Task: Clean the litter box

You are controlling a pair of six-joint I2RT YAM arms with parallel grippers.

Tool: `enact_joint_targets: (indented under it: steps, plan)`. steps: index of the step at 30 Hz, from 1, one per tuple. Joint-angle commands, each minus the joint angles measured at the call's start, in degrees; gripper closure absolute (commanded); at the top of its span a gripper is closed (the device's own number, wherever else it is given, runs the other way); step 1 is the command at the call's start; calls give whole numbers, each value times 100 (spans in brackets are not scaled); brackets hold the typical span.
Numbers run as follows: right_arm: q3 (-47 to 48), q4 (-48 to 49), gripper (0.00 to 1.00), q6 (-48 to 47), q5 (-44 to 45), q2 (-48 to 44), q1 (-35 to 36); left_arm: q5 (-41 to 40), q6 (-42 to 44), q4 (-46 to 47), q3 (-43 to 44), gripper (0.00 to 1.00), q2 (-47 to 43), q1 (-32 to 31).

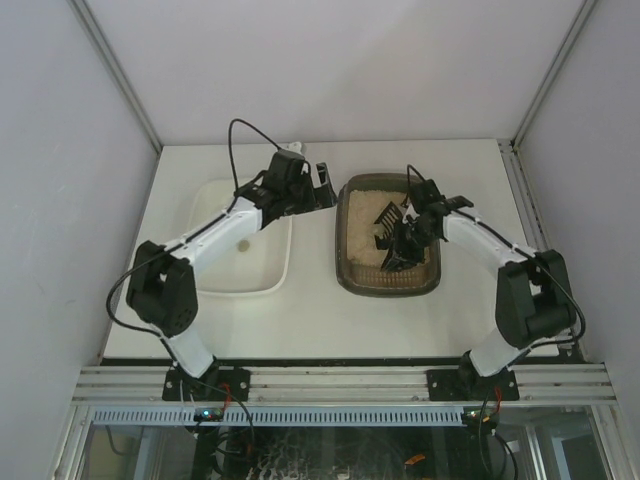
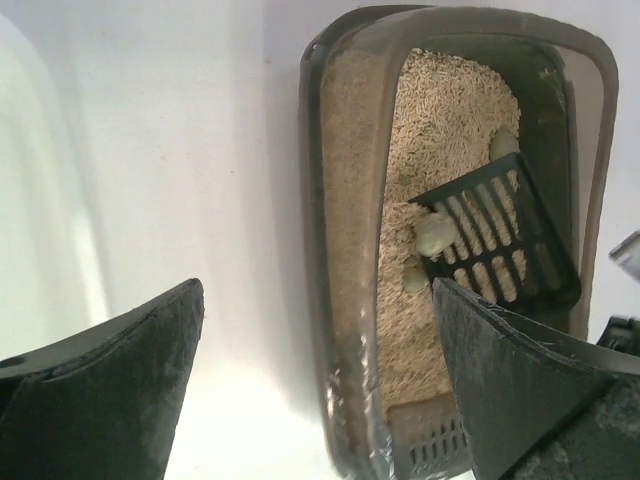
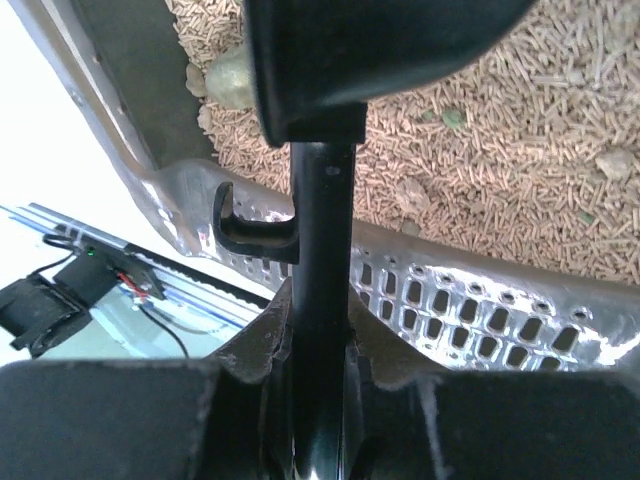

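The dark brown litter box [image 1: 388, 290] with pale sand lies right of centre on the table. My right gripper [image 1: 408, 240] is over its near half, shut on the handle of the black slotted scoop [image 1: 391, 216]. In the right wrist view the fingers [image 3: 250, 340] clamp the handle [image 3: 322, 230] above the box's perforated wall [image 3: 480, 295]. In the left wrist view the scoop [image 2: 497, 240] rests on the sand with pale clumps [image 2: 435, 232] at its edge. My left gripper [image 1: 320, 185] is open and empty, just left of the box's far left rim [image 2: 320, 200].
A white tray [image 1: 225, 272] lies left of the litter box, under my left arm, with one small pale lump [image 1: 243, 246] in it. Grey walls close in the table's back and sides. More clumps [image 3: 228, 80] lie in the sand.
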Motion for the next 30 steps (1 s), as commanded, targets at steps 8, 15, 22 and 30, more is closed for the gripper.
enact_joint_targets:
  steps: [8,15,22,30]
  plan:
    - [-2035,3502,100,1217,-1848,-1258,-641,91,2062,-351,-726,0,-1708,697]
    - [-4042,7018,100,2369,-2274,-2317,-1132,963,3041,-995,-801,0,-1901,1382]
    - [-5221,10209,100,3435,-3029,-2550,-1504,685,3241,-788,-1401,0,-2392,1575]
    - [-5409,10761,100,3557,-3260,-2280,-1228,812,3127,-763,-1556,1,-2292,1580]
